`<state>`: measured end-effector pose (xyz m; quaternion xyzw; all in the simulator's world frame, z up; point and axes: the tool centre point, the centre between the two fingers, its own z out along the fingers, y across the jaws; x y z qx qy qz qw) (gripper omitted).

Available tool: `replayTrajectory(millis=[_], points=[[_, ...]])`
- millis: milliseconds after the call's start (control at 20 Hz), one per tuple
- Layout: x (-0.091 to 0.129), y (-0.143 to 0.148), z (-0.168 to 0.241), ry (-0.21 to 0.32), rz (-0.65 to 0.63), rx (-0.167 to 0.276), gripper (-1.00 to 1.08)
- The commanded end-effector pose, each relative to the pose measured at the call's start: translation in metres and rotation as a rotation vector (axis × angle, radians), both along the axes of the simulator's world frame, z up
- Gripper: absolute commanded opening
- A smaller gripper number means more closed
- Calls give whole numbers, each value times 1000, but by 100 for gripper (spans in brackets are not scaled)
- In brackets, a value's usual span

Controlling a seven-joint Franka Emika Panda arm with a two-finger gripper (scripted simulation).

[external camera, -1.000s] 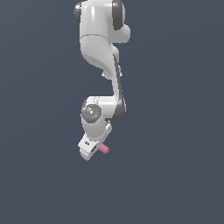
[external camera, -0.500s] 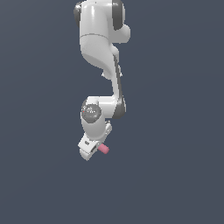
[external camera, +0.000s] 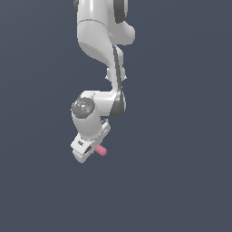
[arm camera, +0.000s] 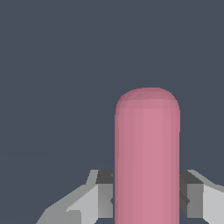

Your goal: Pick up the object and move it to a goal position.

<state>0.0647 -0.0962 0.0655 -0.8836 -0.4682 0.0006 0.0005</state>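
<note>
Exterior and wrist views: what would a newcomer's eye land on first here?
First the pink rod, which fills the middle of the wrist view, clamped between the two grey fingers of the claw. In the exterior view the white arm hangs down from the top against a plain dark backdrop, and the rod pokes out of the claw toward the exterior view's right.

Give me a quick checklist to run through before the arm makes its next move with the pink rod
1. Pink rod between the fingers: ok, one on each side.
2. Gripper shut on the rod: ok, pads press both its sides.
3. Rod visible outside the gripper: ok, one rounded end sticks out in the exterior view.
4. Goal position in sight: cannot tell, no marker shows.
5. Path free of obstacles: ok, only plain background around the arm.
</note>
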Motion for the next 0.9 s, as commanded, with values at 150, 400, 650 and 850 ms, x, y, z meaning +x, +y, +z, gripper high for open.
replayTrajectory(millis=[150, 400, 650, 850], points=[[1, -30, 53, -1, 0, 0, -100], [3, -60, 104, -2, 0, 1, -100], [5, -88, 153, -2, 0, 1, -100], [7, -105, 182, -2, 0, 1, -100]])
